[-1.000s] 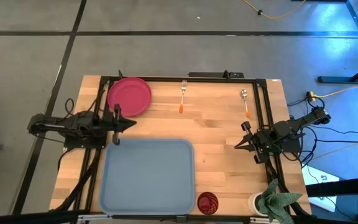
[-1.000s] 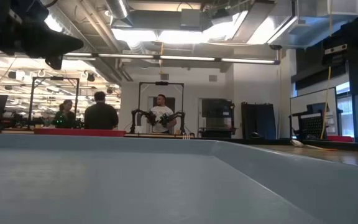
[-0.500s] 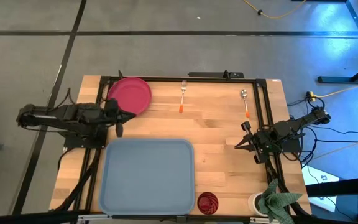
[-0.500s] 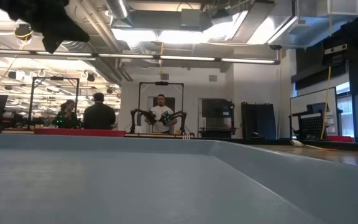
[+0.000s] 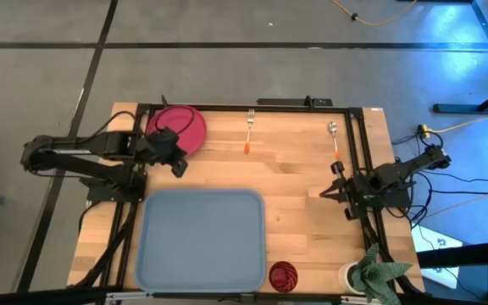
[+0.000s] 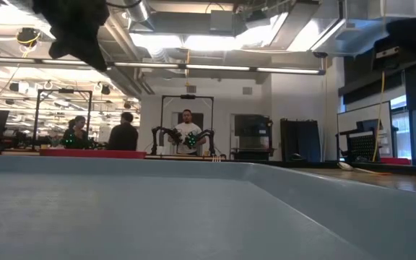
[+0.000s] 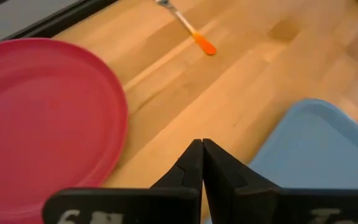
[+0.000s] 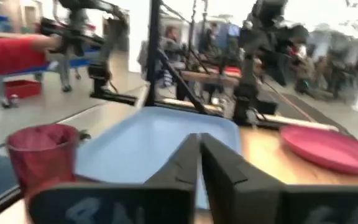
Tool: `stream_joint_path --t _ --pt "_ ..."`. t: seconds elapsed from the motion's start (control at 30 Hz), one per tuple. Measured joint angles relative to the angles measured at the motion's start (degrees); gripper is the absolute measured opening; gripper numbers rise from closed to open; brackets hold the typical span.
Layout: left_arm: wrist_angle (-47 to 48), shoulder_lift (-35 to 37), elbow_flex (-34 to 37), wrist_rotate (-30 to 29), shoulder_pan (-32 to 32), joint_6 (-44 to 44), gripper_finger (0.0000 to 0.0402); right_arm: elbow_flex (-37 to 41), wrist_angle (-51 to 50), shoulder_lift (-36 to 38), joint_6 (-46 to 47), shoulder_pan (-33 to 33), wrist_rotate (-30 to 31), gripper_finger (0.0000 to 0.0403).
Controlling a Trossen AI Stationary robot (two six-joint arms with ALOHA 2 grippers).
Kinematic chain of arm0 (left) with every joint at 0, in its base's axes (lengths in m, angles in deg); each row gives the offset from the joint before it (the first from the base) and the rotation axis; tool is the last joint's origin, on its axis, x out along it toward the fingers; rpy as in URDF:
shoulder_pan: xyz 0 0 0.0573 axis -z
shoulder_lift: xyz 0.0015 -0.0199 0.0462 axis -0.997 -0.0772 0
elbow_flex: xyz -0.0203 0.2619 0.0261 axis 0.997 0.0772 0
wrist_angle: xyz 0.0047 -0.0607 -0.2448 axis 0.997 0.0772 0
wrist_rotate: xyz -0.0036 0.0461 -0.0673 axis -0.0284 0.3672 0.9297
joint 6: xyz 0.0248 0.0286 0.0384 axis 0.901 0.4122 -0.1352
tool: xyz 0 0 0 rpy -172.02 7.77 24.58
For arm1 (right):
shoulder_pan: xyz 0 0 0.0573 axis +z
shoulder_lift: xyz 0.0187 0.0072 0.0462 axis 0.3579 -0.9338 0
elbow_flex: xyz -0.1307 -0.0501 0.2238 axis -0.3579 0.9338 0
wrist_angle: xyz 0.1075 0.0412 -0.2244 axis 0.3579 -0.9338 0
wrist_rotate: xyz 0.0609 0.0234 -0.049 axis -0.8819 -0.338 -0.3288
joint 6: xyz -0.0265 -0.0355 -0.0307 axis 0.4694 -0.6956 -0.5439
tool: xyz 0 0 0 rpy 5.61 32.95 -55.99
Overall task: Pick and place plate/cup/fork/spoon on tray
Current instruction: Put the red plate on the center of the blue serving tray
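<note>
- Two claws of mine, both empty – my left gripper [image 5: 179, 166] hangs pinched shut just off the pink-red plate [image 5: 179, 130], between it and the blue-grey tray [image 5: 200, 240].
- My right gripper [image 5: 324, 192] waits at the table's right side, fingers together on nothing.
- Fork [image 5: 249, 132] and spoon [image 5: 335, 140] lie along the far edge.
- Dark red cup [image 5: 283, 276] stands just beside the tray's near right corner – the tray is bare.

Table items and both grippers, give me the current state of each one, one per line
plate: flat on the table, left gripper partly over its edge
tray: on the table, nothing on it
fork: lying on the table
spoon: lying on the table
cup: upright beside the tray
left gripper: shut, holding nothing
right gripper: shut, holding nothing
</note>
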Motion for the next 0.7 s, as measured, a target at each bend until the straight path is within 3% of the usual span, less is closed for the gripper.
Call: stream_joint_path --t 0.1,0.2,0.5,0.7 --pt "-0.1 -0.1 0.0 2.2 -1.3 1.9 0.0000 -3.5 -5.6 -1.1 2.7 0.0 7.6 0.0021" --pt "-0.2 0.0 0.0 4.3 -2.1 5.5 0.0000 -8.4 -12.2 -3.8 5.5 0.0 11.3 0.0021" --pt "-1.7 -0.1 0.0 4.3 -2.2 6.1 0.0000 -22.9 -22.1 -20.3 11.3 0.0 19.2 0.0021" --pt "-2.1 -0.1 0.0 4.2 -2.2 6.4 0.0000 -30.0 -23.7 -30.0 10.7 0.0 19.9 0.0021"
